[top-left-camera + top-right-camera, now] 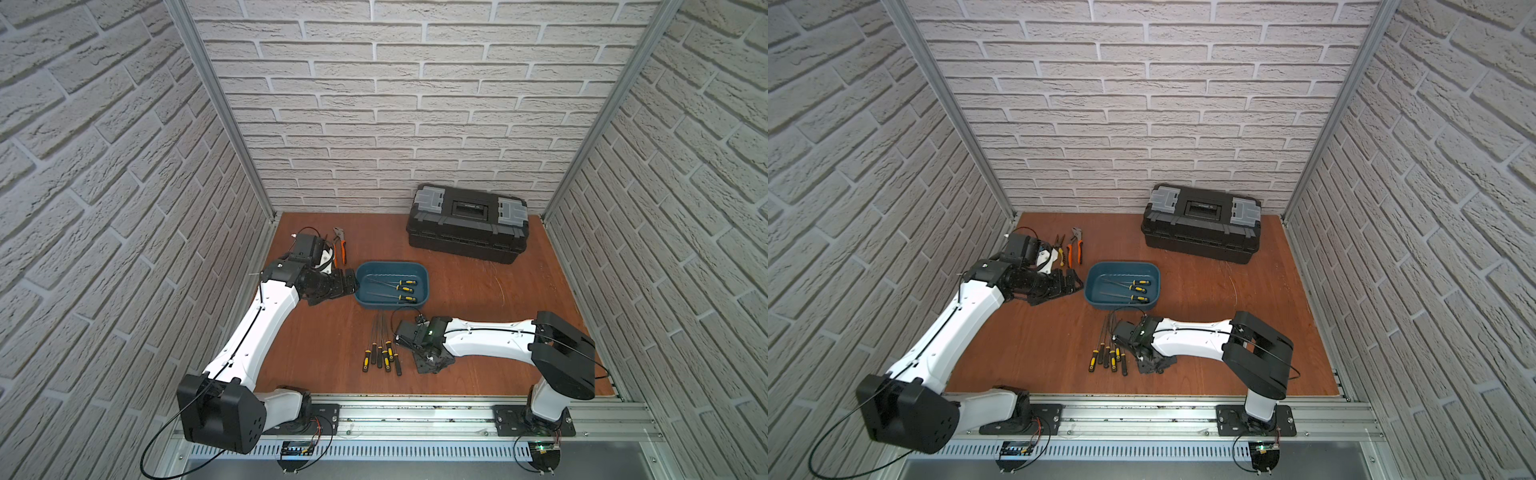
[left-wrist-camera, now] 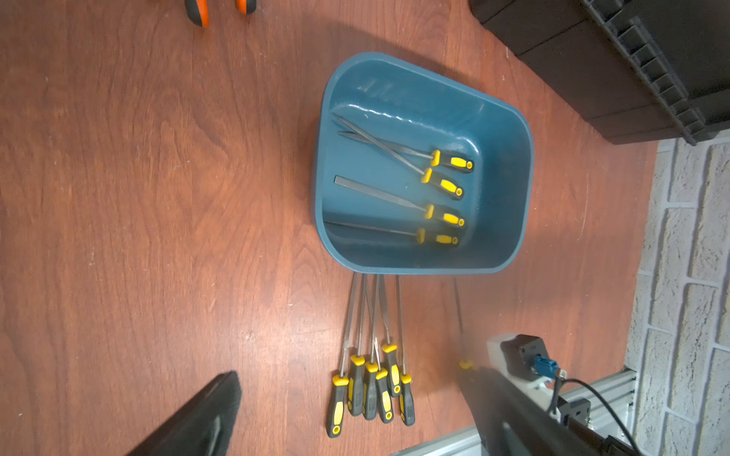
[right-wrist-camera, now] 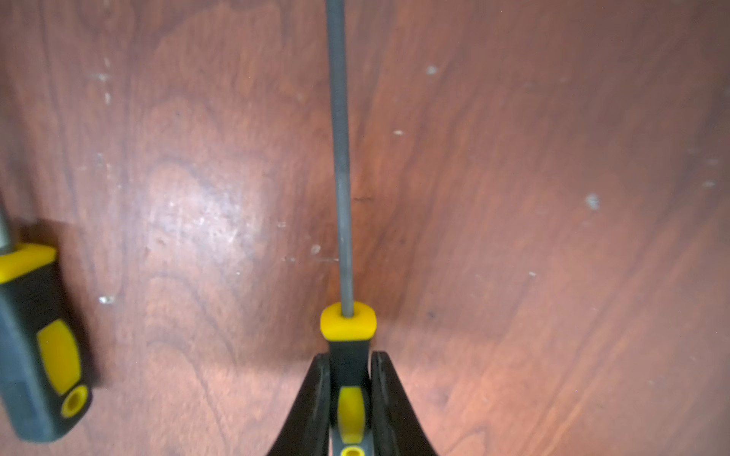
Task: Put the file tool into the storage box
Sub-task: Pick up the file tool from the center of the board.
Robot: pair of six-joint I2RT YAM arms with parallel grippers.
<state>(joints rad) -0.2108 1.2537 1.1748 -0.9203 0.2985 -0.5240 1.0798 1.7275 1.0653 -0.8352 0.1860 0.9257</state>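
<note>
Handle (image 3: pixel 349 369) of the file tool (image 3: pixel 340 158), judged light, stiff and grippy, is clamped by the right gripper (image 3: pixel 350 355) behind the yellow collar (image 3: pixel 347 321).

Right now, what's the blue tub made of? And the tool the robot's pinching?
The blue tub looks like smooth, slightly glossy moulded plastic: light glints along its rounded walls. The file has a dull grey, probably steel shaft; its handle looks like matte black-and-yellow rubbery plastic, though rubber or plastic is hard to tell.
</note>
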